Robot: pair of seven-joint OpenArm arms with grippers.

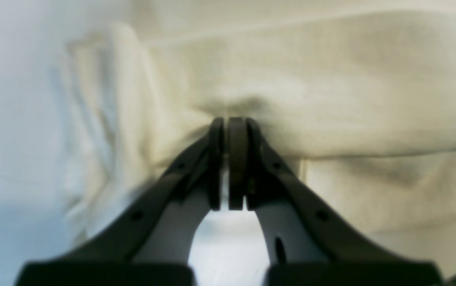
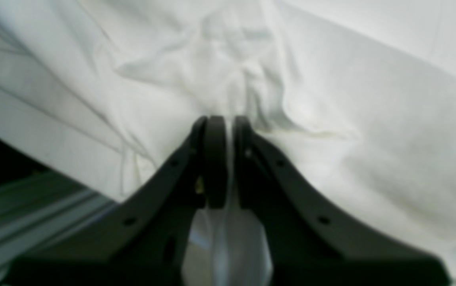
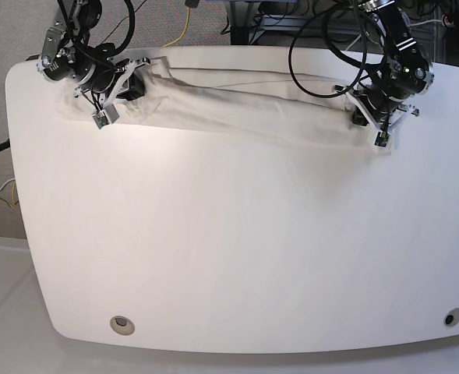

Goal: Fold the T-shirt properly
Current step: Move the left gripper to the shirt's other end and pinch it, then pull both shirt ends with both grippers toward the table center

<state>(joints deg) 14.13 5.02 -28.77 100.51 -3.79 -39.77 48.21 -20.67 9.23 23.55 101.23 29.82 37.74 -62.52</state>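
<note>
The T-shirt [image 3: 237, 105] lies as a long white band across the far part of the table, pulled between both grippers; no print shows. At its end on the left of the base view, my right gripper [image 3: 135, 82] is shut on the cloth. The right wrist view shows wrinkled T-shirt [image 2: 331, 119] fabric pinched in the right gripper [image 2: 221, 119], with a strip of cloth running down between the fingers. My left gripper [image 3: 363, 117] is shut on the other end. Up close, the left gripper [image 1: 231, 120] bites a fold of the cream-looking T-shirt [image 1: 331, 87].
The white table [image 3: 229, 234] stretches toward the camera, with a round hole [image 3: 121, 324] at front left and another [image 3: 450, 318] at front right. Black cables [image 3: 323, 54] hang behind the arms. A metal rail [image 2: 33, 214] runs below the table edge.
</note>
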